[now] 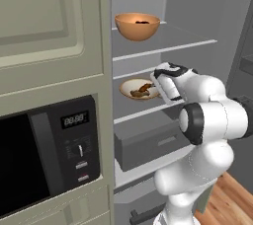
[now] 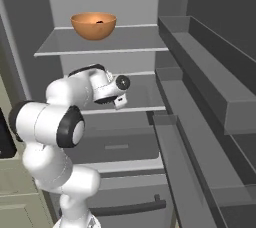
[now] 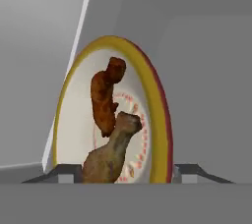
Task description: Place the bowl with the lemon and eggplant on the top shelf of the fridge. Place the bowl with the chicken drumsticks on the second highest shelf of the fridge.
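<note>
Bowl with the chicken drumsticks [image 3: 110, 120] on its shelf, between wide-parted jaws (rim unclamped)

"00:00" on the microwave display [image 1: 74, 119]

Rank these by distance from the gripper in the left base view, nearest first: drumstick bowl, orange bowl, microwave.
1. Drumstick bowl: on the second shelf, right at the gripper, on its left in the picture.
2. Orange bowl: on the top shelf, above the gripper.
3. Microwave: outside the fridge, low at the picture's far left.
</note>
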